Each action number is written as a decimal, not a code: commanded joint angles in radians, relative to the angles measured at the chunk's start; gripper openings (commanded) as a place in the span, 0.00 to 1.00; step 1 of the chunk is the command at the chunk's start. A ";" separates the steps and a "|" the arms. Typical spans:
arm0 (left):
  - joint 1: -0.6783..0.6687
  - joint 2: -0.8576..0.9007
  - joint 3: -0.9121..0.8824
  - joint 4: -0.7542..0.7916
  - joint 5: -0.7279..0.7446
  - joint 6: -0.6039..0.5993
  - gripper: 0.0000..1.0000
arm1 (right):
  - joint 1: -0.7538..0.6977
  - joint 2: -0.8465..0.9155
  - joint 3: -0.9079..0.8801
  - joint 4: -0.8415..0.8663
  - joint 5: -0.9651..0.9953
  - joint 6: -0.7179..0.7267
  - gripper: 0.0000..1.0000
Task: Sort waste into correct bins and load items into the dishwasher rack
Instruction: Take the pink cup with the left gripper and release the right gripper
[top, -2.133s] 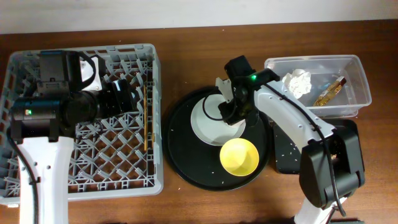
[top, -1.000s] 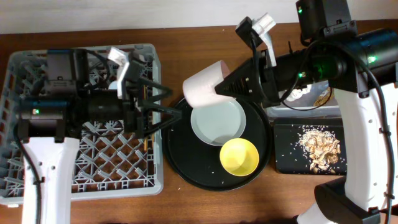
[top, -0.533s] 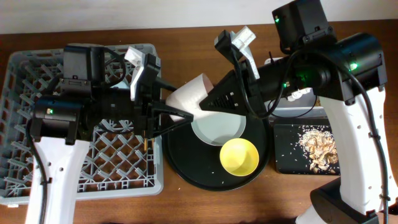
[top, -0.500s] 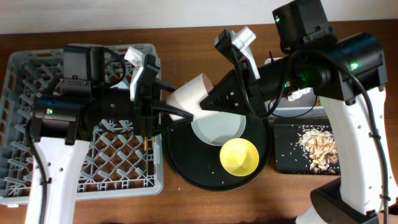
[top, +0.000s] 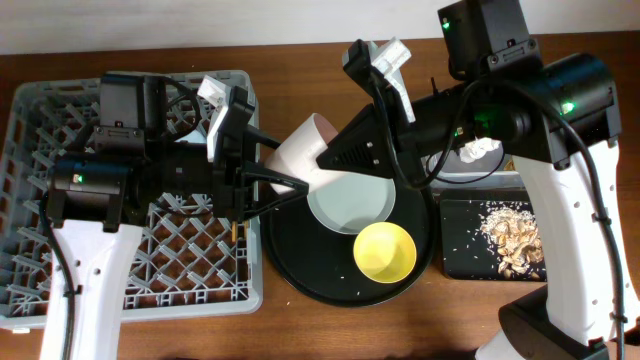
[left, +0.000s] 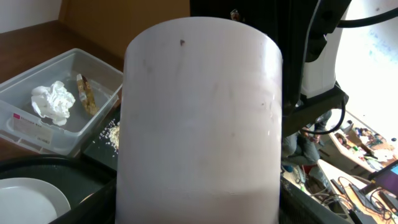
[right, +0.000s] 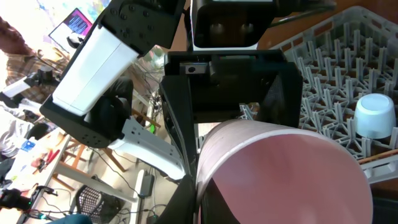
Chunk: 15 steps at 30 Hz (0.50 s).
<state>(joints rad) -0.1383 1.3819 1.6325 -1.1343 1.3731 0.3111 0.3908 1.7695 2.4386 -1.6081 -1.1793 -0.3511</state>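
The pink cup (top: 300, 150) hangs in the air between both arms, over the gap between the grey rack (top: 180, 260) and the round black tray. My right gripper (top: 325, 160) pinches its rim, one finger inside (right: 198, 196). My left gripper (top: 288, 172) has a finger against each side of the cup (left: 199, 112). A light-blue cup (right: 375, 115) stands upside down in the rack (right: 336, 68). The grey-white plate (top: 350, 205) and yellow bowl (top: 385, 250) sit on the round tray. A chopstick (top: 232, 226) lies in the rack.
The round black tray (top: 300, 265) lies at table centre. The clear tub (left: 25, 84) holds the white tissue (left: 53, 102) and the gold-brown wrapper (left: 85, 93). The shallow black tray (top: 460, 255) at right holds food scraps (top: 510, 235).
My right arm lifted the pink cup off the round tray and carried it left. My left arm swung out from the rack and its fingers came round the cup.
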 joint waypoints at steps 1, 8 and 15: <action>-0.006 -0.004 -0.003 -0.007 0.011 0.004 0.65 | 0.006 -0.002 0.013 0.015 -0.013 -0.015 0.04; 0.019 -0.005 -0.003 -0.007 0.011 0.004 0.57 | -0.038 -0.004 0.013 0.016 0.016 -0.008 0.35; 0.021 -0.005 -0.003 -0.007 0.011 0.004 0.57 | -0.163 -0.002 0.012 -0.010 0.026 -0.008 0.24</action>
<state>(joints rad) -0.1211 1.3819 1.6325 -1.1404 1.3731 0.3111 0.2459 1.7695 2.4386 -1.6047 -1.1759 -0.3492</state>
